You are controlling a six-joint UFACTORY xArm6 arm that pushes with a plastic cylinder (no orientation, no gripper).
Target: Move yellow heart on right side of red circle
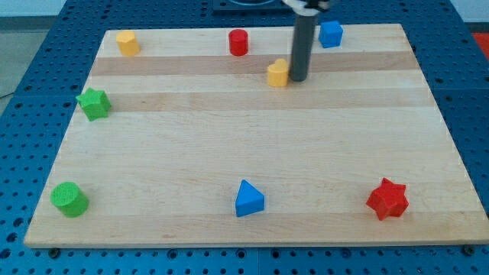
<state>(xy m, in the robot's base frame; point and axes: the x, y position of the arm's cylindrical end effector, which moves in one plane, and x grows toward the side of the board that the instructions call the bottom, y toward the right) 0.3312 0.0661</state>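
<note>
Near the view's top, centre: yellow heart point(278, 73), on the desk point(229, 145).
Red circle point(238, 42): up and to the view's left of the heart, apart from it.
My tip point(297, 79): touching or just beside the heart's right flank.
Jaws: none fitted; I work with a bare rod.
Bearing for the push: I judge the heart needs to go up the view, so my tip is on the wrong side.
</note>
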